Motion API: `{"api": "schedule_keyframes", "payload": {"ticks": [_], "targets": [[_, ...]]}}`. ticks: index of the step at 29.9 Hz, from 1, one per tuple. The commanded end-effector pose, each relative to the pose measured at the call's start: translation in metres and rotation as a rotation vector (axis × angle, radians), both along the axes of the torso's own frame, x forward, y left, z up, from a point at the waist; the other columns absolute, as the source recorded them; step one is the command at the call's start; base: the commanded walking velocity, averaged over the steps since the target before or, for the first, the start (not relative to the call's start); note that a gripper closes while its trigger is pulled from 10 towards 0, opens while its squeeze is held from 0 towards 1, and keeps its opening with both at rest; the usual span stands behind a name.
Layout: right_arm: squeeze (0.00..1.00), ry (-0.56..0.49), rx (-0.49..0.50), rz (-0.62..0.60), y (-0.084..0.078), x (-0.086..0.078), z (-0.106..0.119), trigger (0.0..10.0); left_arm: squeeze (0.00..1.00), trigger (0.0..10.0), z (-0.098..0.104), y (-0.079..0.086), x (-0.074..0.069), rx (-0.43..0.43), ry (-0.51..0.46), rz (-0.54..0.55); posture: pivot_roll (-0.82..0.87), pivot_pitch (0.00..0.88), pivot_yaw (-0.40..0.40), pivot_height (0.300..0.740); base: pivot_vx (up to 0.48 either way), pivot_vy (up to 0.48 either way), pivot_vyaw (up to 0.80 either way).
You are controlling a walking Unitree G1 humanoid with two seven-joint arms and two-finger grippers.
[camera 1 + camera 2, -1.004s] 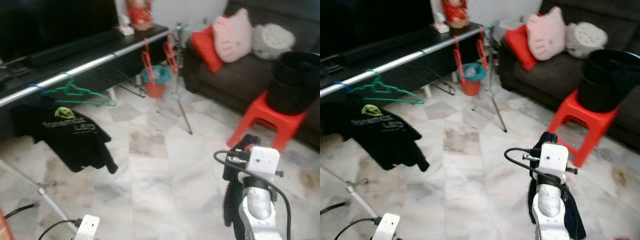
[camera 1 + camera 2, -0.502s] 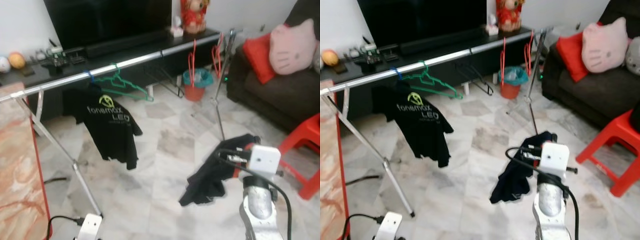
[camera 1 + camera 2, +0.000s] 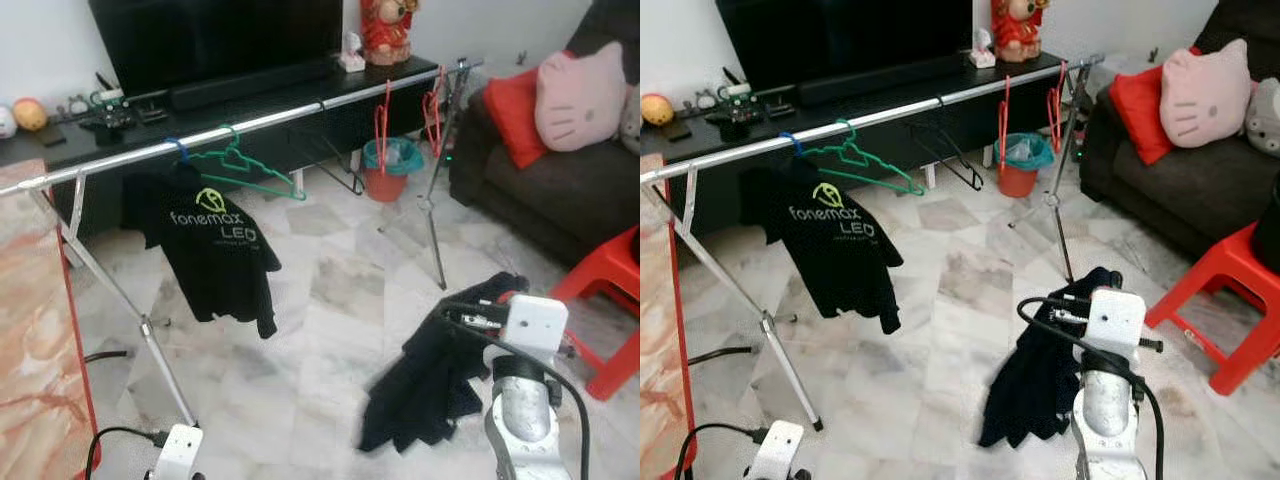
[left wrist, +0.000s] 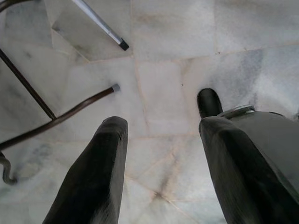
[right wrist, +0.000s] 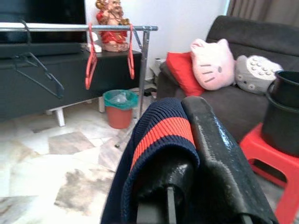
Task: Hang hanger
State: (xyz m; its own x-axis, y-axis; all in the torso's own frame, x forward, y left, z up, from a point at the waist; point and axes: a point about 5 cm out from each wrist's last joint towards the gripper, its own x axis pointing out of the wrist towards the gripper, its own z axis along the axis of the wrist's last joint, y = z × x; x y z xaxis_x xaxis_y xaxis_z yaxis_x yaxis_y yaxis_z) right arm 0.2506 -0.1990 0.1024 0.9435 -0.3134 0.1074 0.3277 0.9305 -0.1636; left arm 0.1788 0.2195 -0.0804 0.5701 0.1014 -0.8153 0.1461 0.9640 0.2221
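Right arm: raised forward at lower right, wrist level.
Right gripper (image 5: 187, 140): fingers closed together over a dark garment (image 3: 1035, 375) that draped down from them.
Left gripper (image 4: 161, 154): hung low, fingers spread apart, holding nothing.

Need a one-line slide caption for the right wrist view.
Right end effector shut on a navy garment with a red stripe, facing the clothes rail with red hangers.

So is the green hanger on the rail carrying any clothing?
No, the green hanger hangs bare on the rail, beside the black T-shirt.
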Motion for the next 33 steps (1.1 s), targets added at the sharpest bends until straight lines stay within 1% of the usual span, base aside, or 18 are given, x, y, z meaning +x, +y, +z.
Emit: {"api": "schedule_keyframes", "payload": {"ticks": [1, 3, 33], "targets": [[0.00, -0.020, -0.007, -0.002, -0.0014, 0.0030, 0.0046, 10.0, 0.00, 10.0, -0.0010, 0.0024, -0.0027, 0.010, 0.019, -0.005, -0.12, 0.000, 0.021, 0.740, 0.000, -0.262, 0.00], [0.00, -0.021, 0.005, -0.008, -0.0021, 0.0036, 0.0044, 10.0, 0.00, 10.0, -0.0009, 0.0025, -0.0026, 0.010, 0.019, -0.005, -0.12, 0.000, 0.021, 0.740, 0.000, -0.262, 0.00], [0.00, -0.017, 0.002, -0.006, -0.0044, 0.0053, 0.0040, 10.0, 0.00, 10.0, -0.0011, 0.0023, -0.0027, 0.010, 0.021, -0.008, -0.13, 0.000, 0.021, 0.740, 0.000, -0.260, 0.00]]}}
